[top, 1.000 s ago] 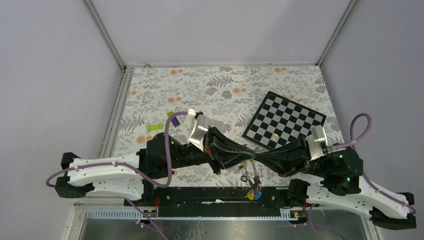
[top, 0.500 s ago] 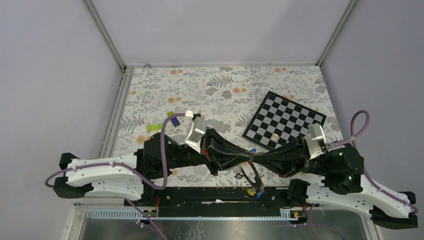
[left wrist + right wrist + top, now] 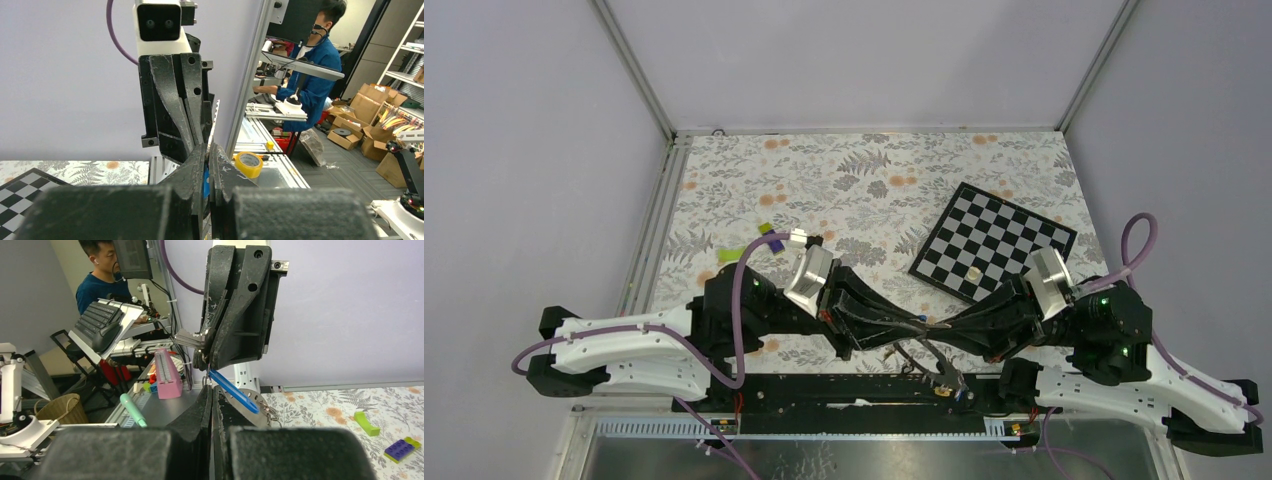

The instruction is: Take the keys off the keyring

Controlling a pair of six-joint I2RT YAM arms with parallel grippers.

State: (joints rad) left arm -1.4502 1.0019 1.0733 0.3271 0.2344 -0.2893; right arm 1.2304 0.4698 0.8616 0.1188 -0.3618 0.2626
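Observation:
My two grippers meet tip to tip high above the table's near edge: left gripper [image 3: 916, 322], right gripper [image 3: 932, 325]. A bunch of keys [image 3: 946, 374] dangles below that point. In the left wrist view my left gripper [image 3: 207, 150] is shut on a blue key [image 3: 206, 181]. That blue key [image 3: 234, 389] slants across the flat grey keyring [image 3: 252, 407], which has small holes along its rim. My right gripper [image 3: 210, 390] is shut, and a thin wire loop of the bunch runs into its tips. The rest of the keyring is hidden behind its fingers.
A checkerboard [image 3: 994, 240] lies at the right of the floral tablecloth. A purple-and-green block [image 3: 774, 240] and a green piece [image 3: 732, 253] lie at the left. The black base rail [image 3: 854, 385] runs right under the hanging keys.
Both arms have stretched towards the near edge, still tip to tip. The hanging keys have swung right and down towards the rail. Both grippers stay shut.

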